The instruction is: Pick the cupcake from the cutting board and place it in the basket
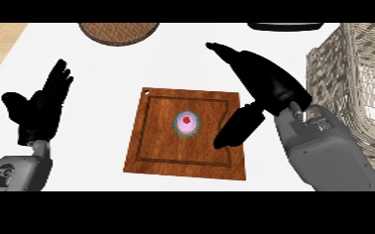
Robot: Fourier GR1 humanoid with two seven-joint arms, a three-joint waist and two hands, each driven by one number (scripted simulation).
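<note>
Right hand (267, 82) hangs over the right edge of the cutting board (161, 129), fingers straight and spread from the thumb, holding nothing. Its fingers point up and to the left across the counter; the thumb (238, 126) angles down over the board's right rim. No contact with the cupcake visible.

Cupcake (187, 123): seen from straight above, small and round, teal paper edge, pale pink top, red spot in the middle. It sits at about the board's centre, inside the groove that runs round the board, just left of the thumb and apart from it.

Board: reddish-brown wood, roughly square, slightly turned on the counter, small hole at its upper left corner. White counter (95, 79) beneath. Wicker basket (344, 74), pale weave, stands at the right edge, beside the right forearm. Round brown woven disc (118, 31) at the top edge, partly cut off; dark flat object (285, 26) at the top right, mostly out of view. Strip of light wood (11, 37) at the far left.

Left hand (40, 104) rests at the left, fingers up and relaxed, well apart from the board.
</note>
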